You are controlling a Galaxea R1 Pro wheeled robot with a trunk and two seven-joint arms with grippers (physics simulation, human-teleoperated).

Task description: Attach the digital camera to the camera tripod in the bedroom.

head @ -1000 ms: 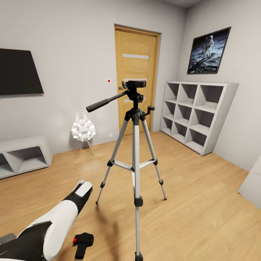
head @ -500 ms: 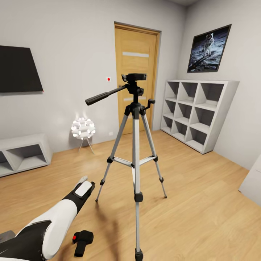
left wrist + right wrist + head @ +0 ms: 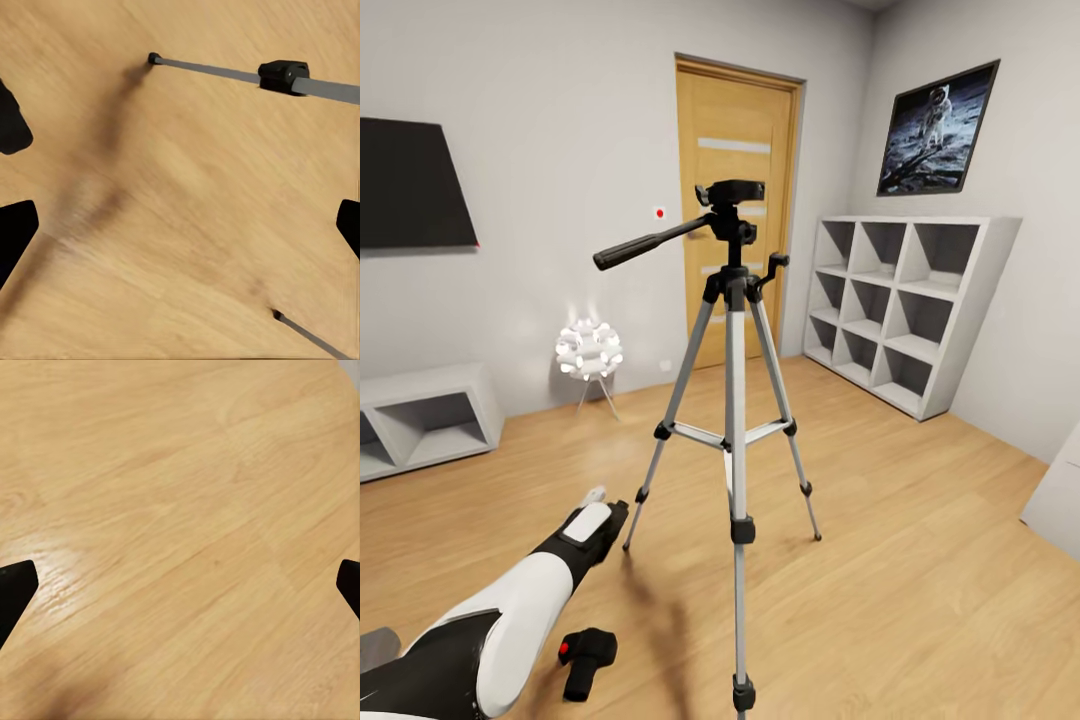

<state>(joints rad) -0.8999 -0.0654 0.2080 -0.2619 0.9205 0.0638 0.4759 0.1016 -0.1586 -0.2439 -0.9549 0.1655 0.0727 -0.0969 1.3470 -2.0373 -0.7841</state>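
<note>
The camera tripod stands upright on the light wood floor in the middle of the room, its three silver legs spread and its black head bare on top. The long pan handle points toward the wall with the dark screen. Behind the tripod are a wooden door, a white cube shelf and a framed astronaut picture.

The digital camera lies on the floor near the robot, beside the left arm, with its red button visible. It is well apart from the tripod head.

In the left wrist view, the left end effector is spread wide and empty above the floor, with two tripod legs ahead. In the right wrist view, the right end effector is also spread wide and empty over bare floor.
</note>
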